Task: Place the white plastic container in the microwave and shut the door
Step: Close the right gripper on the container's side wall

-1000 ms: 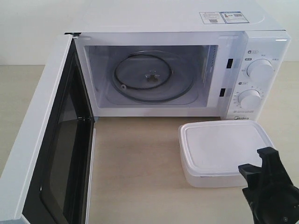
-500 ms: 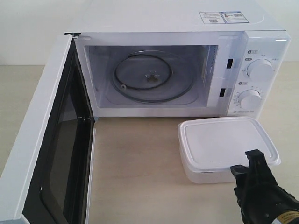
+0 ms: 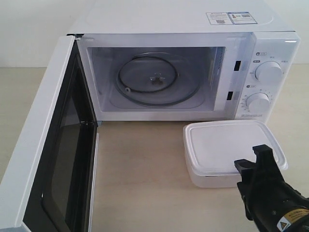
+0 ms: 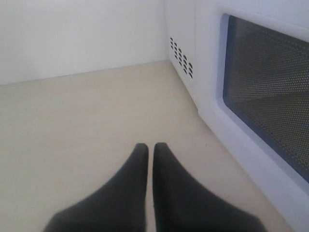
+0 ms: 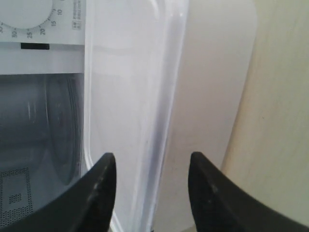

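Observation:
The white plastic container [image 3: 224,145] lies lid-on on the table in front of the microwave's [image 3: 169,21] dial panel. The door [image 3: 38,140] stands swung wide open at the left, and the glass turntable [image 3: 154,77] inside is bare. My right gripper [image 3: 252,159] is at the container's near right corner and is open. In the right wrist view its jaws [image 5: 152,157] straddle the container's [image 5: 130,96] rim, one finger over the lid and one beside the wall. My left gripper [image 4: 150,145] is shut on nothing, well above the table beside the door's [image 4: 263,92] outer window.
The open door walls off the left side of the table in front of the oven. Bare wooden tabletop [image 3: 140,169] lies between door and container. Two dials [image 3: 268,72] face forward just behind the container.
My right gripper has moved left and forward onto the container's near corner. The container has shifted slightly toward the microwave. The jaws have stayed open.

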You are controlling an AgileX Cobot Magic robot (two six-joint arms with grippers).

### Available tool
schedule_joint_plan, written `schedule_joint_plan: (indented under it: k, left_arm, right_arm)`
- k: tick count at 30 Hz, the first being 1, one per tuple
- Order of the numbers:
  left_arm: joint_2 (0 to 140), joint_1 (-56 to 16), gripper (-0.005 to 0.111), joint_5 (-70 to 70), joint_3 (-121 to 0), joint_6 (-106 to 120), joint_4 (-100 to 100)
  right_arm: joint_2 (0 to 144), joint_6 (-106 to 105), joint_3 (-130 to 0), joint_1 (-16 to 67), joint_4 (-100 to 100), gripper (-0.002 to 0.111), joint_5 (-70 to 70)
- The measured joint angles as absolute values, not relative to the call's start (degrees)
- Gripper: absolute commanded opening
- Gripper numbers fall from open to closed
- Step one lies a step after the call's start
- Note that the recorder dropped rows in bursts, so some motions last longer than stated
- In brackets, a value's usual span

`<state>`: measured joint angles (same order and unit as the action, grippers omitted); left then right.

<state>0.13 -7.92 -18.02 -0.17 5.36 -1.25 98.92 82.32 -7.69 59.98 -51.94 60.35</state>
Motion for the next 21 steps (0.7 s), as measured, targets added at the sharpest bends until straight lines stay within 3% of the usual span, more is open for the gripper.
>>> schedule_joint_plan:
  k: [6, 11, 13, 16, 21]
  left_arm:
    - [0.1, -7.9, 0.004, -18.0, -0.2, 5.5, -1.2]
    - [0.1, -7.9, 0.004, -18.0, -0.2, 5.5, -1.2]
    - [0.1, -7.9, 0.004, -18.0, -0.2, 5.5, -1.2]
    - [0.1, -7.9, 0.004, -18.0, -0.2, 5.5, -1.2]
    - [0.1, -7.9, 0.004, -18.0, -0.2, 5.5, -1.2]
  right_arm:
    - [98.9, 82.3, -7.7, 54.8, -47.3, 0.045, 60.6]
    - [99.1, 81.2, -7.7, 54.1, -46.6, 0.014, 60.0]
    - [99.6, 81.0, -7.7, 54.1, -46.6, 0.008, 59.9]
    - [100.3, 81.4, -7.7, 54.1, -46.6, 0.001, 60.5]
    - [100.3, 81.6, -7.7, 54.1, -46.6, 0.0, 60.7]
